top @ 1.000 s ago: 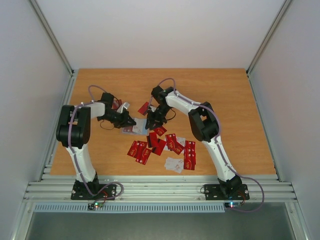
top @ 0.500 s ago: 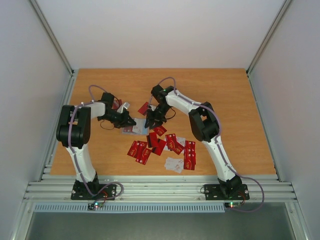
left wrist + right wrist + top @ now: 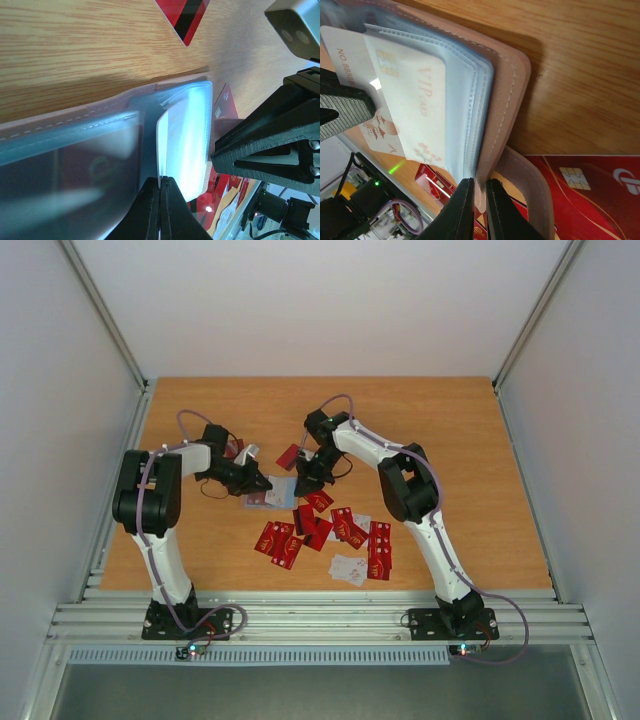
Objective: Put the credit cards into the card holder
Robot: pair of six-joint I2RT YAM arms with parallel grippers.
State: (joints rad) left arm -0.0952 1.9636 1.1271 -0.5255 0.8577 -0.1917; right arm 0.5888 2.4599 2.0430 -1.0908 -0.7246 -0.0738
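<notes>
The tan card holder [image 3: 272,496] lies open on the table between my two grippers. My left gripper [image 3: 260,482] is shut on the edge of a pale credit card [image 3: 182,145] that sits partly inside a clear sleeve of the holder [image 3: 60,119]. My right gripper [image 3: 304,478] is closing on the holder's tan cover [image 3: 506,100] at its edge. The right wrist view shows the same pale card [image 3: 407,100], marked VIP, under the clear sleeve. Several red credit cards [image 3: 325,530] lie scattered just in front of the holder.
A red card [image 3: 288,454] lies behind the holder and another [image 3: 236,450] lies by the left wrist. White-faced cards [image 3: 347,568] lie at the near edge of the pile. A red card [image 3: 590,195] lies right beside the right fingers. Metal rails border the table.
The right gripper has shifted very slightly by the holder. The left gripper, the holder and the loose cards stay where they were.
</notes>
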